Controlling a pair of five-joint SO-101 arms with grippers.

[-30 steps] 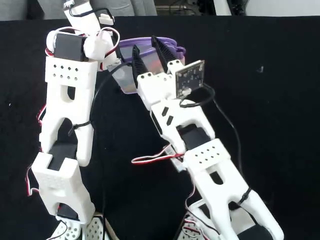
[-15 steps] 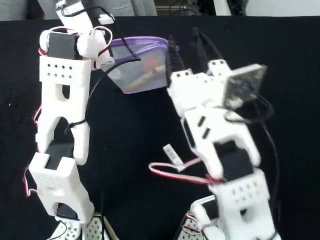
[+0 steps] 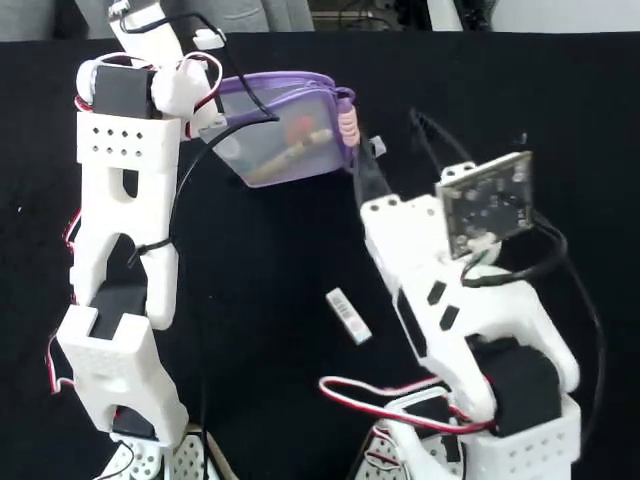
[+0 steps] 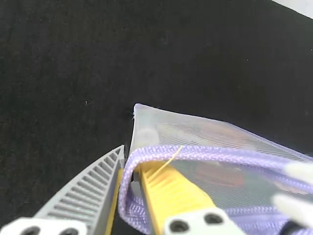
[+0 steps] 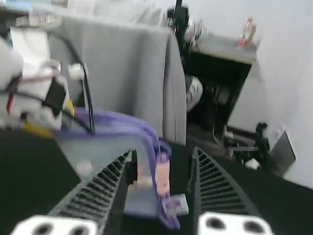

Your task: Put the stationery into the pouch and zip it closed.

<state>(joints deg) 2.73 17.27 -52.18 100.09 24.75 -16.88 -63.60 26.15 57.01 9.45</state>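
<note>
Progress: over the black table (image 3: pixel 560 120), at its far side, the pouch (image 3: pixel 285 135) is being held by one end in the left pincer (image 4: pixel 131 164). That pincer's fingers are being kept clamped on the purple zip band at that end. Whether the lower edge is touching the table cannot be told.

Stationery is being seen through the clear wall, but a small white piece is still lying outside, so the loading step is being judged as not done. The zip band is being read as two parted edges with an open mouth between them. The pink pull (image 5: pixel 161 174) is sitting at the end away from the left pincer. The zip is therefore being judged as open.

The right pincer (image 5: pixel 162 155) is being held with its fingers apart, on either side of the pull end and gripping nothing. Left to do, as judged: loading of the small white piece, then closing of the zip.

Count, largest first:
- Table: one.
- Arms: two, one pincer each.
- Pouch: one.
- Items inside: two are being made out, a pale stick (image 3: pixel 290 152) and a red item (image 3: pixel 300 127). Others may be hidden.
- Pull: one, with a small tag (image 5: pixel 174 204) below it.
- Small white striped piece (image 3: pixel 348 316): one, near the right arm. It is being judged as stationery still to be loaded.
</note>
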